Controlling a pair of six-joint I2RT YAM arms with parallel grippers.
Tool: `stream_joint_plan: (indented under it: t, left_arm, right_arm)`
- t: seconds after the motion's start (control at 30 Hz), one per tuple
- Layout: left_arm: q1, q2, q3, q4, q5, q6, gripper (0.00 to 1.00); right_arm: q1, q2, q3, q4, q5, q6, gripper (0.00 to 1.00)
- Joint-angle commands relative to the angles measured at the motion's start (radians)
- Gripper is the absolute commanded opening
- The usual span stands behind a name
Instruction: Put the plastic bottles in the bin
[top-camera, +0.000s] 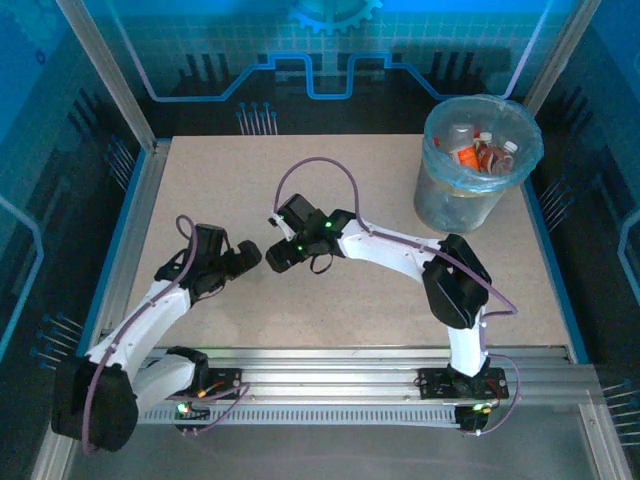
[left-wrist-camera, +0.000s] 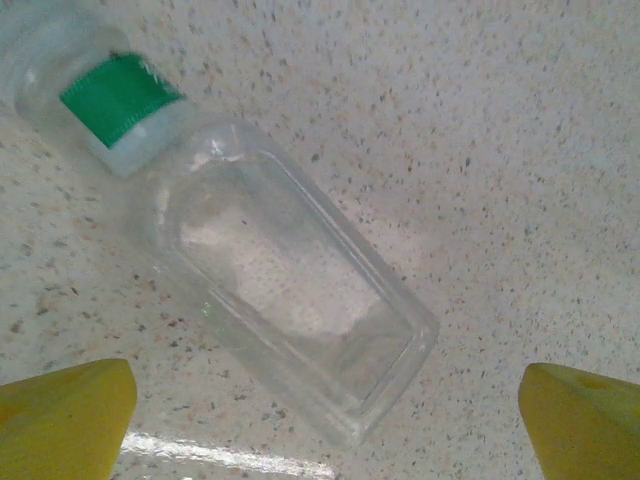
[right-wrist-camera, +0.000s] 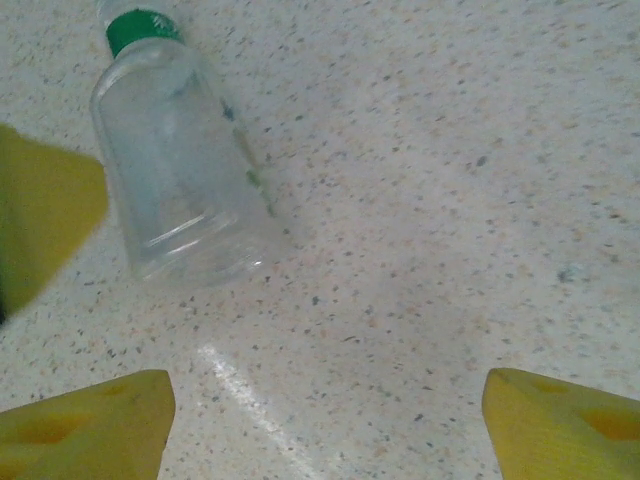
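A clear plastic bottle (left-wrist-camera: 285, 290) with a green label band lies on its side on the speckled table. My left gripper (left-wrist-camera: 325, 415) hangs open just over its base end, one yellow fingertip (left-wrist-camera: 70, 415) on either side and apart from it. In the right wrist view the same bottle (right-wrist-camera: 180, 180) lies at upper left, outside my open right gripper (right-wrist-camera: 325, 420), which has only bare table between its fingers. Both grippers, left (top-camera: 250, 258) and right (top-camera: 275, 255), are close together left of the table's middle. The bin (top-camera: 440, 200) stands at the far right with several bottles (top-camera: 480, 150) inside.
A yellow finger of the left gripper (right-wrist-camera: 40, 220) shows at the left edge of the right wrist view, close beside the bottle. The right arm (top-camera: 400, 255) arches across the table's middle. Metal rails (top-camera: 330, 365) run along the near edge.
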Motion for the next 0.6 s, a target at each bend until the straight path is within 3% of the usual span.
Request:
stream_joint_plan:
  t: [0.0,0.17,0.37,0.57]
  left_arm:
    - [-0.001,-0.114,-0.005,-0.047,-0.167,-0.010,0.99]
    - [0.000,-0.286,-0.062,-0.077,-0.337,-0.051,0.99]
    - [0.000,-0.409,-0.094,-0.138,-0.386,-0.048,0.99]
    - [0.000,-0.409,-0.097,-0.131,-0.404,-0.029,0.99]
  right_arm:
    - [0.006,0.050,-0.004,0.124,-0.145,-0.087,0.82]
    - [0.009,0.144,0.036,0.201,-0.212,-0.264,0.85]
    - [0.032,0.252,0.187,0.122,-0.166,-0.468,0.90]
    - [0.057,0.372,0.345,0.026,-0.133,-0.508,0.90]
